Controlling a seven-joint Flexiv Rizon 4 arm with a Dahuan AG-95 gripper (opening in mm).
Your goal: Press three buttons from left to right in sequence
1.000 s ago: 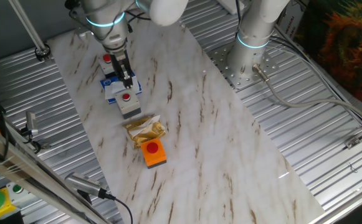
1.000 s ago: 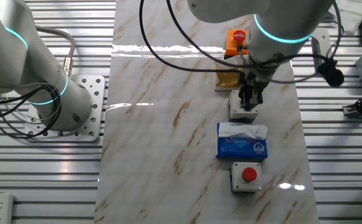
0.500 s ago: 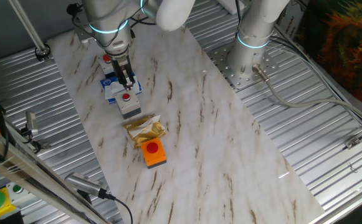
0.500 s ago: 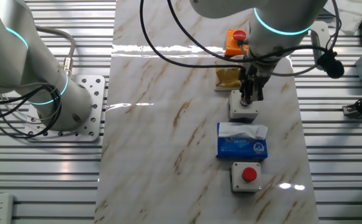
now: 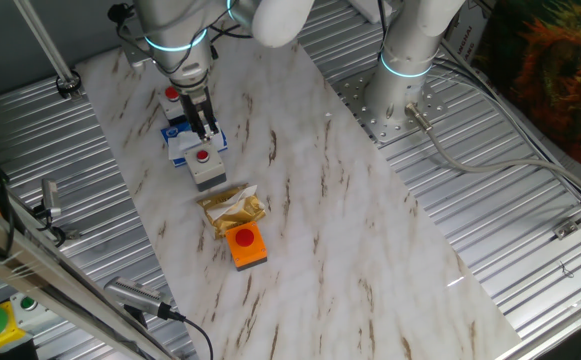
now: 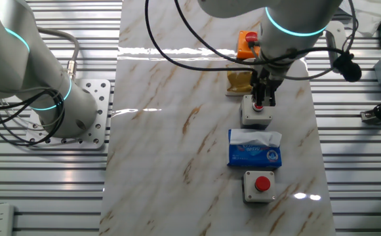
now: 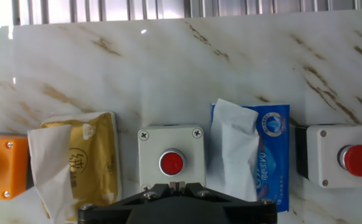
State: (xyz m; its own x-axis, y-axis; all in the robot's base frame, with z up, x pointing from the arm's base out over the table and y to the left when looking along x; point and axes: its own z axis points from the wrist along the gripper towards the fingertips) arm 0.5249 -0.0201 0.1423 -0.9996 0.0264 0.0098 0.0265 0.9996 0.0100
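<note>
Hand view: middle button [image 7: 171, 163] on bench [image 7: 187, 74], between two tissue packs | end effector [image 6: 261, 103] just above it, finger state unclear | descend straight, centred on red cap

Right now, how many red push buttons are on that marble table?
3, in a row: one on an orange box at one end, a grey-white middle one below the gripper, another grey-white one beyond the blue tissue pack.

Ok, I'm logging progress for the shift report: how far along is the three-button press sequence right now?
Done: nothing visible proves that any button has been pressed. In hand: the jaws sit right over the middle button; I cannot tell whether they touch it. Left: probably at least one end button, either the orange-based button or the far grey-white button, both standing clear of the arm.
</note>
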